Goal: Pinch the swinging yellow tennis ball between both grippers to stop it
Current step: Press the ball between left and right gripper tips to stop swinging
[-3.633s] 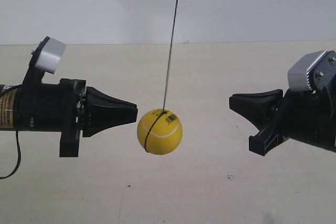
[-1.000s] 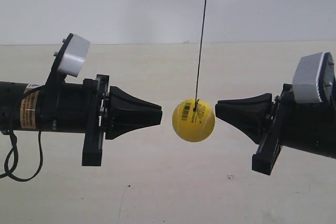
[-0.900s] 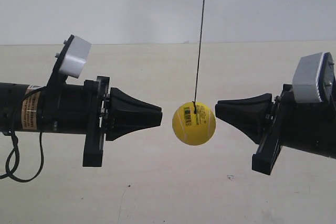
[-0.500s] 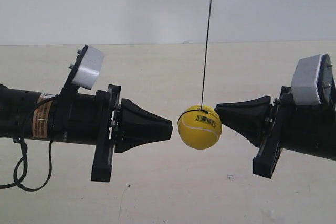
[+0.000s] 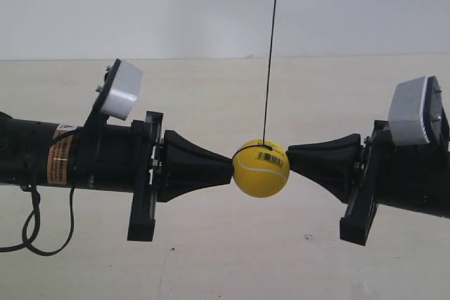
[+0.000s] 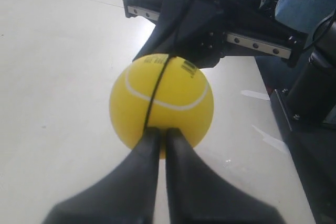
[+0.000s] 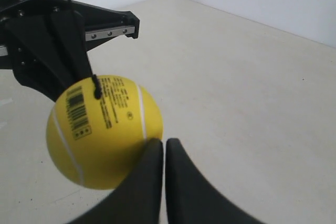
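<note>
The yellow tennis ball (image 5: pixel 261 168) hangs on a thin dark string (image 5: pixel 270 54), its barcode label near the top. It sits between two black tapered grippers. The gripper of the arm at the exterior view's left (image 5: pixel 230 168) touches one side of the ball, and the gripper of the arm at the exterior view's right (image 5: pixel 289 155) touches the other side, slightly higher. In the left wrist view my left gripper (image 6: pixel 163 132) is shut, tips against the ball (image 6: pixel 178 111) beside its black band. In the right wrist view my right gripper (image 7: pixel 164 143) is shut, tips meeting the ball (image 7: pixel 100 129) near its edge.
A beige tabletop (image 5: pixel 225 258) lies below and a white wall (image 5: pixel 140 5) stands behind. Each arm carries a light grey module (image 5: pixel 121 90) (image 5: pixel 413 112). A black cable loop (image 5: pixel 29 226) hangs under the arm at the exterior view's left.
The arm at the exterior view's left has pushed further right until its tip meets the ball. The ball has shifted right overall and now sits touched by both tips.
</note>
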{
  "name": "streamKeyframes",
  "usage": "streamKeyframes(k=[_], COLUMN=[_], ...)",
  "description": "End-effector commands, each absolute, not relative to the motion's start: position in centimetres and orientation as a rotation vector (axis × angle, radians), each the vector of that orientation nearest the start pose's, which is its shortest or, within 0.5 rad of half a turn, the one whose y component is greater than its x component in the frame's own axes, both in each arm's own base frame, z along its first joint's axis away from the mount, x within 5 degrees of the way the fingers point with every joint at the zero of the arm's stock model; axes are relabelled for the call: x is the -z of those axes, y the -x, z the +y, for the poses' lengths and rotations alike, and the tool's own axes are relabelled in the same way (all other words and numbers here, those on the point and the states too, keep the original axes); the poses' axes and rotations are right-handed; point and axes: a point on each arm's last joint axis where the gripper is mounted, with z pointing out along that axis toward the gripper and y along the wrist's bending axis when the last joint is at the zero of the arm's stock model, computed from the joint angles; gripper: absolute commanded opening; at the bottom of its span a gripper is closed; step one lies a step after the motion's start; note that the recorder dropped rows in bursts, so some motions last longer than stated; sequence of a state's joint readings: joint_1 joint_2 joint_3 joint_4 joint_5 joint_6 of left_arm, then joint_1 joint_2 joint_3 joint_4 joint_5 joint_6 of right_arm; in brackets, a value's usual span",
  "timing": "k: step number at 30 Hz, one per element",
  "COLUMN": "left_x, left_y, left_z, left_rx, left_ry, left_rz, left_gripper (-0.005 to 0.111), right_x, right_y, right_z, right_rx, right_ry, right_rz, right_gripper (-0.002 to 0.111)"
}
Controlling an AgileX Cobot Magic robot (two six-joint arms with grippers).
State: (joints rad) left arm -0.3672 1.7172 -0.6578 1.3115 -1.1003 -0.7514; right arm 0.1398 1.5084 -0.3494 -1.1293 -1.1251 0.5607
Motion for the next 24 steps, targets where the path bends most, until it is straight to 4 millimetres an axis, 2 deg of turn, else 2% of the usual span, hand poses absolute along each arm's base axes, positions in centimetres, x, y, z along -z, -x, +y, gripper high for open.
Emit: streamKeyframes(k=[1,24], left_x=[-18.14,-18.09], left_y=[-23.38,-23.41], left_z=[-17.54,-17.52], left_rx=[1.104,1.098], left_ry=[-1.196,-1.197], left_rz=[1.555,1.56], left_gripper=[0.005,0.005], right_x=[-17.96,-18.02], right_y=[-19.75,-19.73], right_z=[10.31,10.34], right_rx=[-0.881,-0.883], right_ry=[0.909,0.912], right_rz=[1.621,1.61], right_gripper=[0.0,0.0])
